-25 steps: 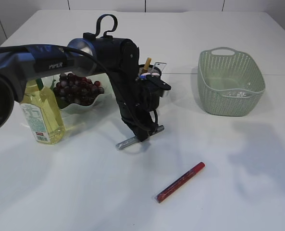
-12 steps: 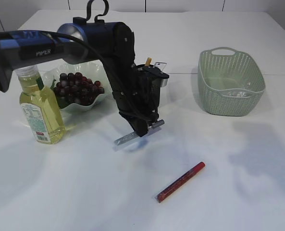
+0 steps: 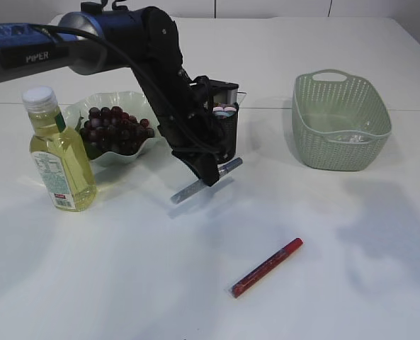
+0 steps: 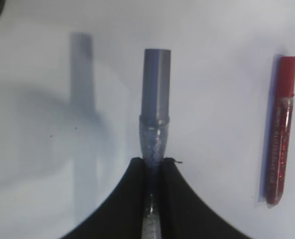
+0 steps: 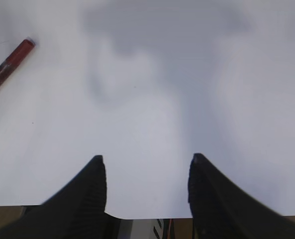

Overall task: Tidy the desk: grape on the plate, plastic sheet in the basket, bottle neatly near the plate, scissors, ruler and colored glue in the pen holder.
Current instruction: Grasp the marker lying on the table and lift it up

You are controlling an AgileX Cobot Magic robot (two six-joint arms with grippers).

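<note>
Exterior view: white table [image 3: 125,283] under the left hand [image 3: 208,173] clamped on a silver glue pen [image 3: 195,185]; right hand [image 5: 146,174] gapes empty.

Left gripper [image 3: 208,172] lifted silver glue stick [image 3: 204,180] off table — nearer pen holder [image 3: 224,129].

The clear plastic silver glitter glue [image 4: 154,134] sparkles above the smooth matt white table [image 3: 125,283], beside the glossy yellow bottle [image 3: 59,159] and perforated matt green basket [image 3: 341,120].

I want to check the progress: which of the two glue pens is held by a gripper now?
The silver glue pen, clamped in the left gripper above the table. The red glue pen lies untouched on the table.
</note>
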